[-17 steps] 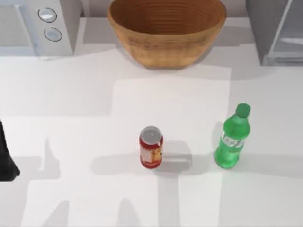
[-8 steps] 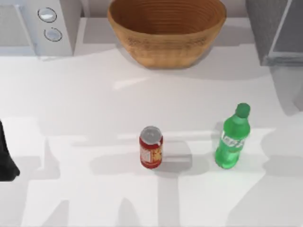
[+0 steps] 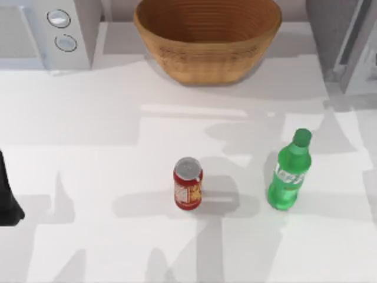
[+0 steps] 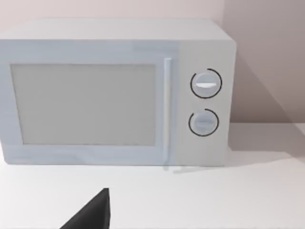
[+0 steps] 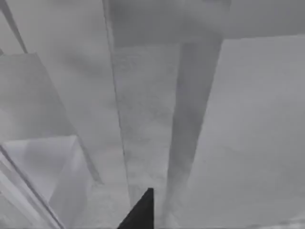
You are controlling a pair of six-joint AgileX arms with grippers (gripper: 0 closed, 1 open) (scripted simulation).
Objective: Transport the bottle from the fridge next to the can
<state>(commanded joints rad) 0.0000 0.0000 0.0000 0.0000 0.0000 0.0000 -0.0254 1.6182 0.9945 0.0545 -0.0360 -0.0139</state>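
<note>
Bottle (image 3: 288, 174): translucent green plastic, glossy, with an opaque green cap and a white-green label. Can (image 3: 188, 184): red body with a yellow-white label and a silver, metallic-looking top. Basket (image 3: 207, 36): brown, ribbed, woven-looking, matt. Microwave (image 4: 114, 93): smooth white casing, pale door panel, two round knobs. Fridge (image 3: 344, 41): grey, smooth, matt. Desk (image 3: 100, 118): white, smooth, matt.

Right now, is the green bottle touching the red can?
Apart. The top view shows bare table between the bottle and the can, both standing upright.
</note>
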